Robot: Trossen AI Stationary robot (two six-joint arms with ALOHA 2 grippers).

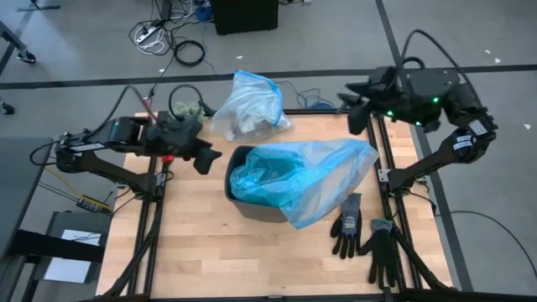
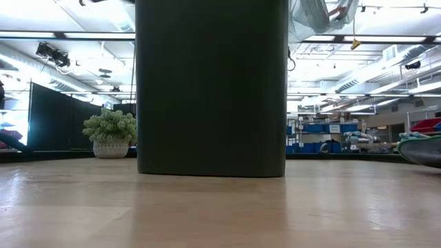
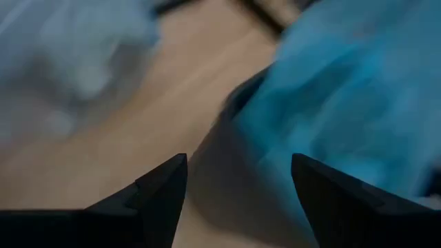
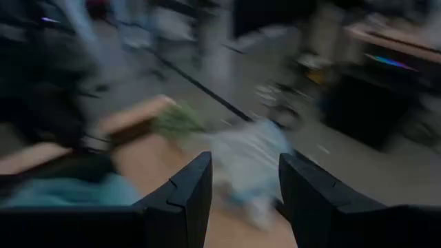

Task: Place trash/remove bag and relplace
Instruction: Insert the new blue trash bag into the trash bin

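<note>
Looking straight down, the black bin (image 1: 243,197) sits mid-surface with a light-blue bag (image 1: 306,176) draped over it; the grey-white bag (image 1: 247,105) lies at 12 o'clock. The left tool (image 1: 204,158) hovers at 9 o'clock, empty. The right tool (image 1: 357,113) hangs at 2 o'clock. Wrist views show both tools' fingers spread, empty.

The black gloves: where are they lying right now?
In the high view the black gloves lie on the table's near right part, just right of the light-blue bag draped over the black bin.

The bag (image 1: 247,109), crumpled and filled, lies behind the bin (image 1: 243,197).
</note>
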